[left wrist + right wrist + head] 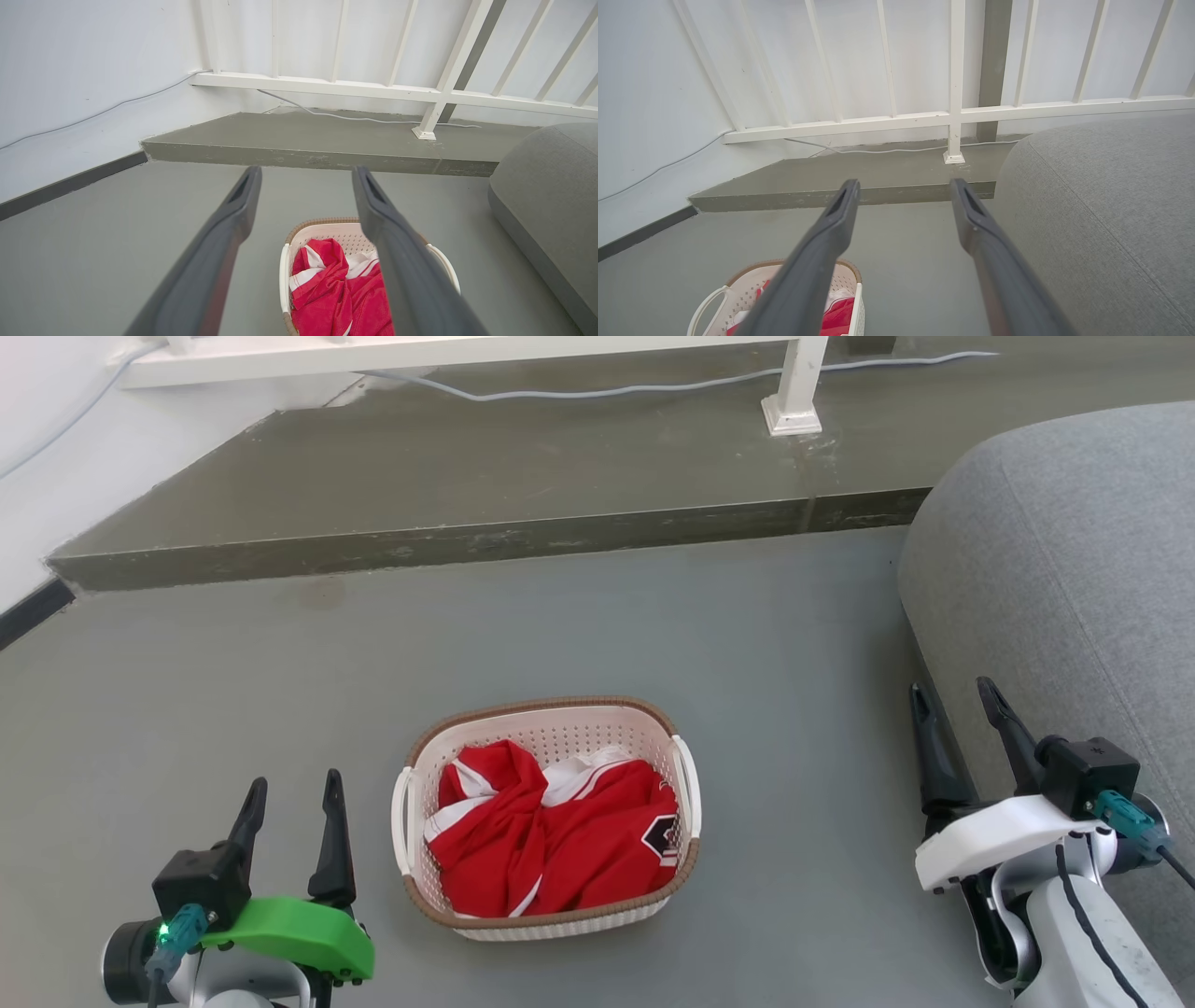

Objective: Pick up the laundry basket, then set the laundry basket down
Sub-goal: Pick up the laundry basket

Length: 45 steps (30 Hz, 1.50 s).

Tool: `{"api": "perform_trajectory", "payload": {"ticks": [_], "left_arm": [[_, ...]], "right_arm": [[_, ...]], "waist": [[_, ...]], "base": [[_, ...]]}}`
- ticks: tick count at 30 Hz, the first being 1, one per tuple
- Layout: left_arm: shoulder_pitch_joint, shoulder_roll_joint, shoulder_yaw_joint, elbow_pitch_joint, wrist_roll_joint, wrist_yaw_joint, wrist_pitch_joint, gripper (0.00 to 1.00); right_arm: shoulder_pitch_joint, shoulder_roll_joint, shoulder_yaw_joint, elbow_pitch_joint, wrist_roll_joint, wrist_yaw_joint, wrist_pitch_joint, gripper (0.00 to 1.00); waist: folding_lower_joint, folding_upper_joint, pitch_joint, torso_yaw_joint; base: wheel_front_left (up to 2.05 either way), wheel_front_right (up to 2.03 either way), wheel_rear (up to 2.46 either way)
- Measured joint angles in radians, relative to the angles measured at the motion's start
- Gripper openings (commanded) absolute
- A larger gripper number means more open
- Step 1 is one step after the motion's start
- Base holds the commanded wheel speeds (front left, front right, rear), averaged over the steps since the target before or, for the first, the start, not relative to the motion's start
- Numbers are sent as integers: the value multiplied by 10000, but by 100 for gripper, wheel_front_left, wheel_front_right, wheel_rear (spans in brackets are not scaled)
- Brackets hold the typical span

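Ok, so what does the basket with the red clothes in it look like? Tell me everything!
The laundry basket is a cream-white, plastic-looking tub shaped like a rounded rectangle, its walls full of little holes. A brown woven-look rim runs round the top, with a white loop handle on each side. A crumpled red-and-white garment lies inside. It sits upright on the grey floor between the open left gripper and the open right gripper; neither touches it.

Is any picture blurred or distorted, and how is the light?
Head view: soft, even light, no glare, the laundry basket sharp. Left wrist view: the wide lens splays the railing bars; the left fingers look soft near the bottom edge. Right wrist view: same splay, right fingers equally soft.
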Motion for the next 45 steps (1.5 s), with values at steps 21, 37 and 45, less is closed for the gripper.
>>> {"api": "perform_trajectory", "payload": {"ticks": [21, 37, 45], "left_arm": [[285, 44, 21, -894, 209, 157, 431, 100], [-766, 196, -65, -1244, 215, 155, 1260, 100], [-1917, 211, -180, -876, 173, -67, 1868, 100]], "right_arm": [[4, 6, 35, -290, 29, -4, 52, 100], [-788, 56, 353, -612, 44, 46, 380, 100], [-1674, 142, 523, -458, 44, 102, 591, 100]], "waist": [[0, 0, 259, 7], [0, 0, 1747, 70], [1, 0, 2823, 100]], "base": [[0, 0, 0], [0, 0, 0], [0, 0, 0]]}}
